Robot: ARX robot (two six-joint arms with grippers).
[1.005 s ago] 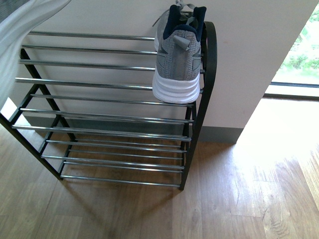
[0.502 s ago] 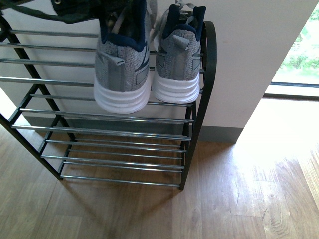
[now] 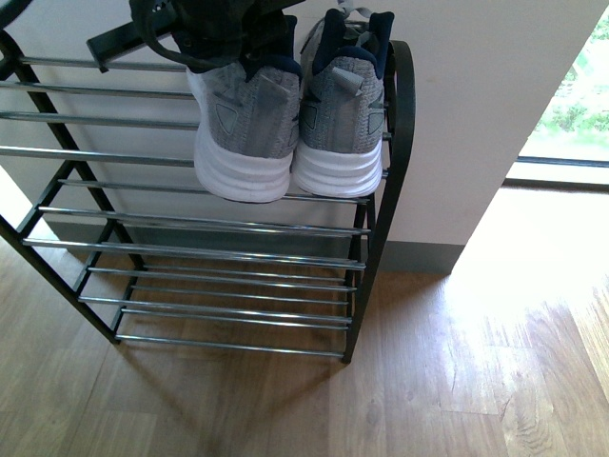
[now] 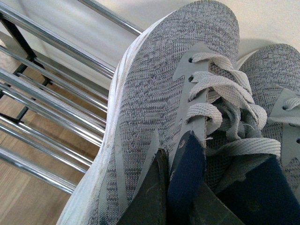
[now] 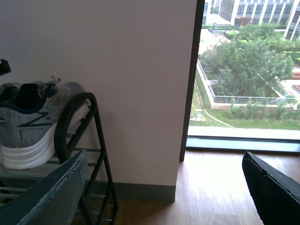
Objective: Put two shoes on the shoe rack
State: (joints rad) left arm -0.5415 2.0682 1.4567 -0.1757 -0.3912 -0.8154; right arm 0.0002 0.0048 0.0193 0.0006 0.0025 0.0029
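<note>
- My left tool point(image 3: 225, 36) sits at the top of the front view, closed on the heel collar of the held sneaker point(image 3: 244, 133).
- In the left wrist view its dark fingers point(image 4: 151, 197) pinch the navy lining at the heel, and the tool point(image 4: 180, 192) has the grey knit upper and laces of the held sneaker point(image 4: 150, 103) running away from it, toe toward the wall.
- The held sneaker is over the top tier of the rack point(image 3: 143, 153), heel toward me, with its white sole overhanging the front rods. I cannot tell whether its weight is on the rods.
- The other sneaker point(image 3: 343, 124) sits on the same tier, just beside it, against the rack's black arched end. The two touch along their sides.
- My right tool point(image 5: 164, 157) is spread wide with nothing between its fingers point(image 5: 51, 192). It is off to the side of the rack, facing the wall and a window point(image 5: 243, 70).
- From there I see the other sneaker point(image 5: 26, 129) behind the arched end of the rack point(image 5: 77, 105).
- The lower tiers hold nothing.
</note>
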